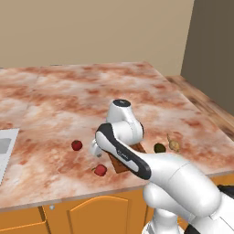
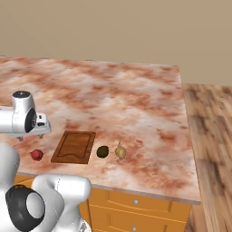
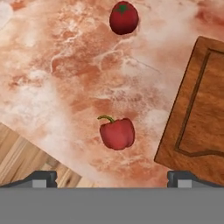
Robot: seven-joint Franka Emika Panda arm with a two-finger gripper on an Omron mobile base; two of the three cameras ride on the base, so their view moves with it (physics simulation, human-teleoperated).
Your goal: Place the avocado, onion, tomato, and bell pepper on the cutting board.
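Note:
In the hand view the red bell pepper (image 3: pixel 117 133) with a curled green stem lies on the marble counter, centred between my fingertips and ahead of them. My gripper (image 3: pixel 112 178) is open, holds nothing, and hangs above the counter. The red tomato (image 3: pixel 124 18) lies farther off. The dark-brown cutting board (image 3: pixel 201 113) is bare where it shows. From the left base, my gripper (image 1: pixel 95 151) hangs between the tomato (image 1: pixel 77 145) and the bell pepper (image 1: pixel 100 170), and my arm covers most of the board (image 1: pixel 119 164). The avocado (image 2: pixel 103 151) and the onion (image 2: pixel 120 152) lie on the counter just right of the board (image 2: pixel 74 146).
The counter's front edge runs close to the bell pepper, with wooden floor (image 3: pixel 17 153) below it. A pale flat panel (image 1: pixel 5 151) lies at the counter's far left. Bare marble (image 2: pixel 113 95) stretches behind the board.

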